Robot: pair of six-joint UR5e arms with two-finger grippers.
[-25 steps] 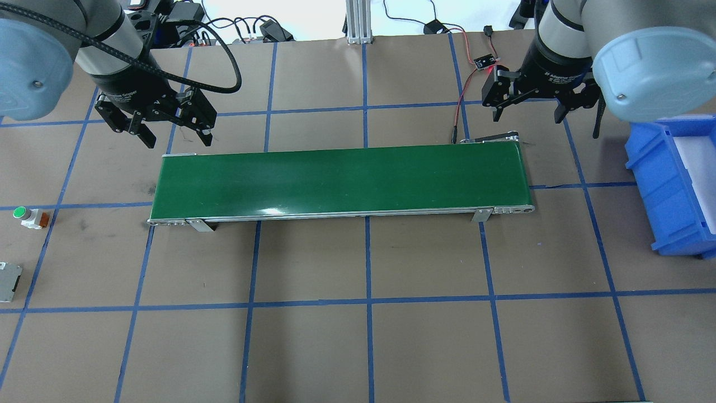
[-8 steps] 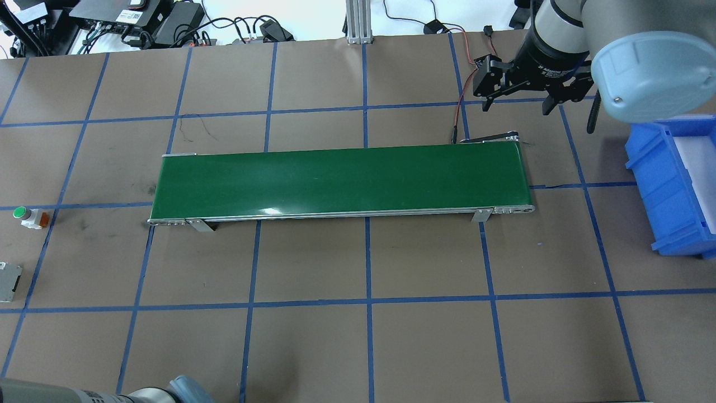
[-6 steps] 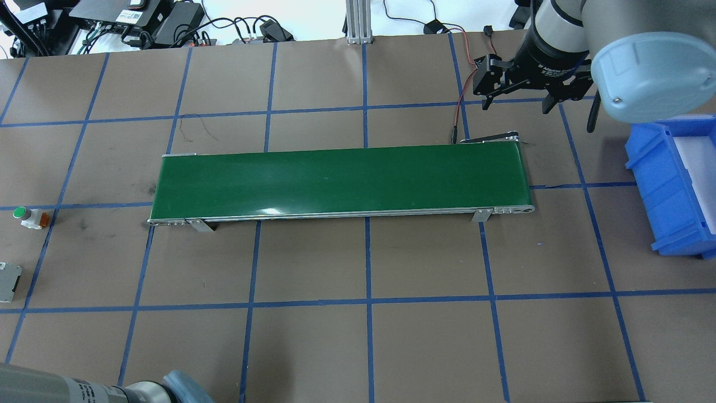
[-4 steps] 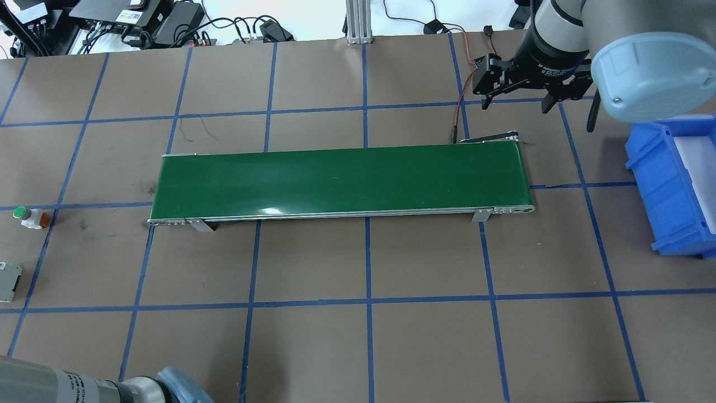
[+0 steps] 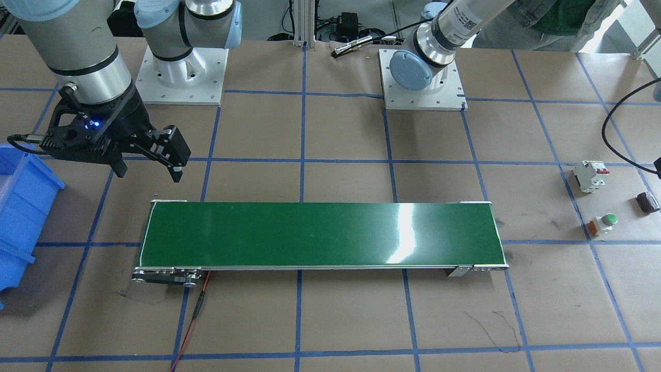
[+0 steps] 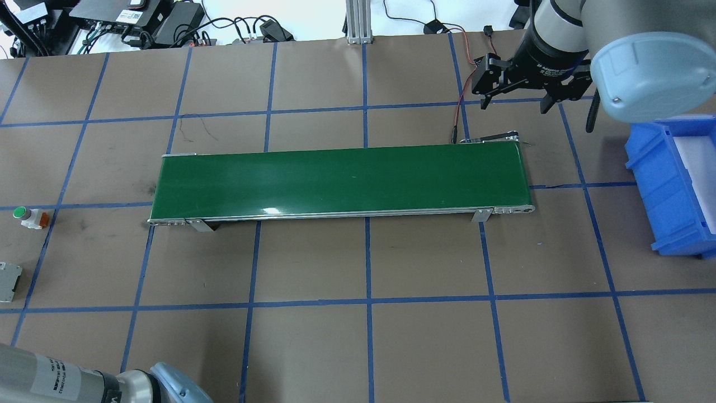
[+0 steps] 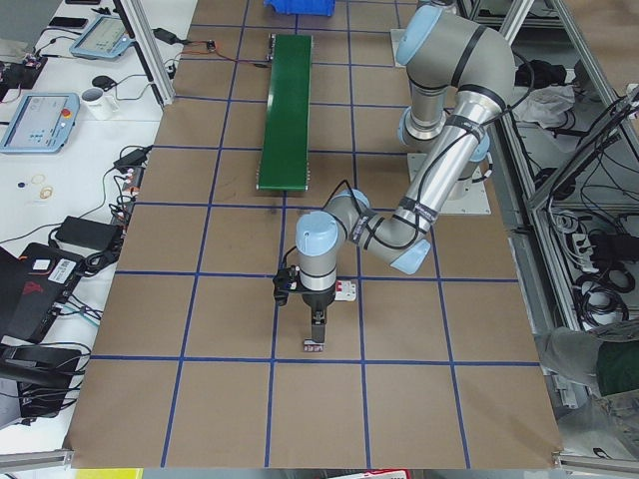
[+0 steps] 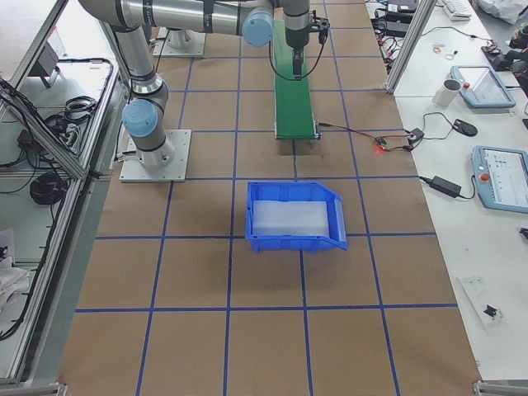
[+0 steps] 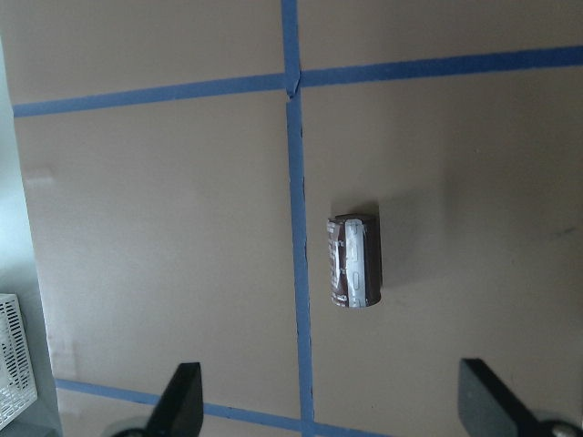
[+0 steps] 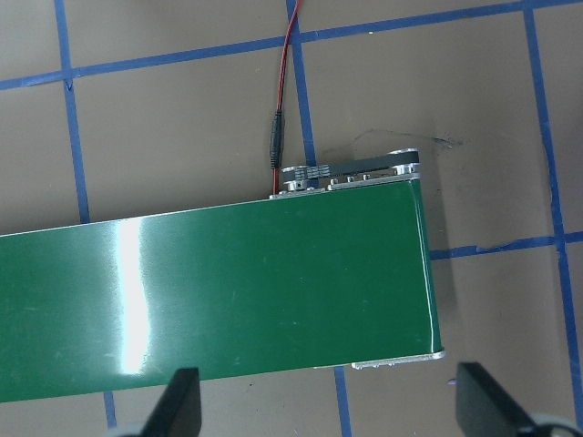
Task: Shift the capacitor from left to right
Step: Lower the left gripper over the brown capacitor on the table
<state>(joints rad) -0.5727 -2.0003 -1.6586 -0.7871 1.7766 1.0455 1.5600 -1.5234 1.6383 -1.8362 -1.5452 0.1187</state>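
Note:
The capacitor (image 9: 354, 262), a stubby dark cylinder with pale markings, lies on its side on the brown table just right of a blue tape line. It also shows at the far right of the front view (image 5: 647, 202). My left gripper (image 9: 332, 410) is open and empty above it, and the capacitor sits ahead of the fingers, between their lines. My right gripper (image 6: 514, 106) is open and empty, hovering behind the right end of the green conveyor belt (image 6: 341, 182). It shows behind the belt's left end in the front view (image 5: 150, 173).
A white breaker (image 5: 589, 175) and a green-topped push button (image 5: 603, 223) stand near the capacitor. A blue bin (image 6: 671, 184) sits at the table's right end. A red wire (image 6: 461, 98) runs behind the belt's right end.
My left arm has left the belt's far left corner and swung to the table's left end, now showing at the overhead view's bottom left. My right gripper has moved slightly back.

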